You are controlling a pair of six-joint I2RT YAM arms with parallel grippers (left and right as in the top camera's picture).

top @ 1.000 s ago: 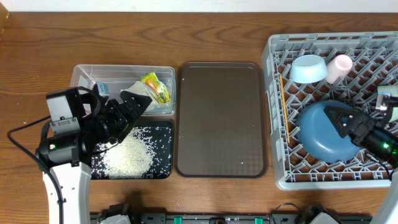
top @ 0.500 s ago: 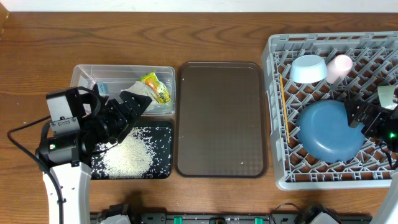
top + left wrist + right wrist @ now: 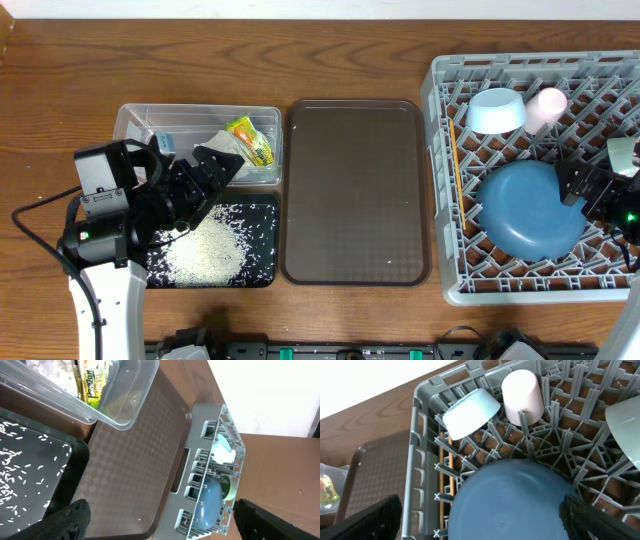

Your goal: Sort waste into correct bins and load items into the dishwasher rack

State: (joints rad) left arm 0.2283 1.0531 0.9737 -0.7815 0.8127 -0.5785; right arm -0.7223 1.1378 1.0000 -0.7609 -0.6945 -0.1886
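Seemingly little is left: the large square grey plastic dishwasher rack [image 3: 441, 180] holds the round dark-blue plate [image 3: 525, 210], light-blue bowl [image 3: 495, 110], mint-green bowl [image 3: 626, 425] and pink cup [image 3: 548, 104]; the clear rectangular tub [image 3: 130, 124] holds crumpled white tissue [image 3: 45, 365] and yellow-green wrapper [image 3: 250, 140]; the shallow black tray [image 3: 266, 252] holds loose rice [image 3: 205, 250]. Left gripper [image 3: 160, 510] and right gripper [image 3: 480, 507] gape empty. The brown serving tray [image 3: 355, 190] sits bare on the wooden table [image 3: 300, 60], white wall [image 3: 300, 8] behind.

Dark brown wood-grain table [image 3: 350, 60], grain running left to right. White wall [image 3: 300, 8] along far edge. Even, soft light. Tan cardboard-like surface [image 3: 280, 470] past right edge.
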